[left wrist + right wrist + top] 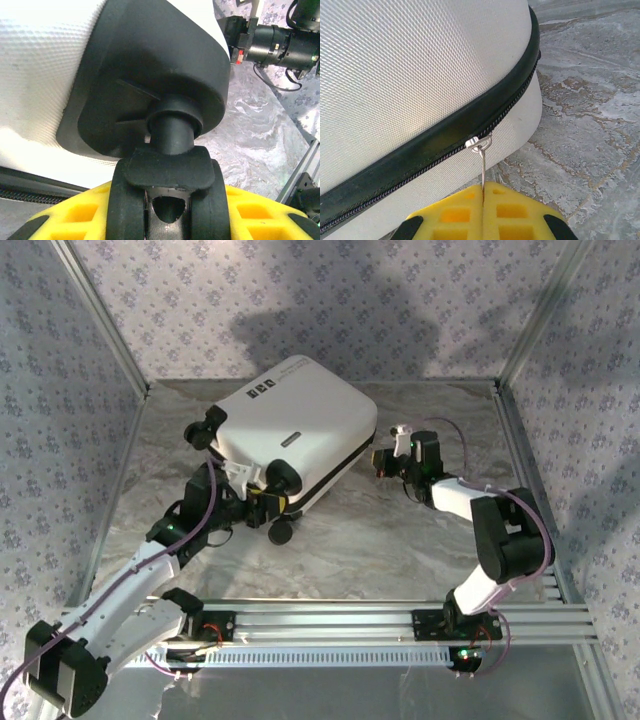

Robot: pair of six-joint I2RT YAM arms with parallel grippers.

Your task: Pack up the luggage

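Your right gripper (483,192) pinches the zipper pull (482,162) at the luggage's (295,420) 3 o'clock, your left gripper (167,212) clamps a wheel (167,175) at 6 o'clock; a skewed tug could slip the pull.

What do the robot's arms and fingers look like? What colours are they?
The left arm and the right arm both have smooth white shells joined by chunky black joints. A thin purple cable loops along each one. The fingers are bright yellow plastic with square hollows, a bit like a waffle, and they have black patches at the outer corners.
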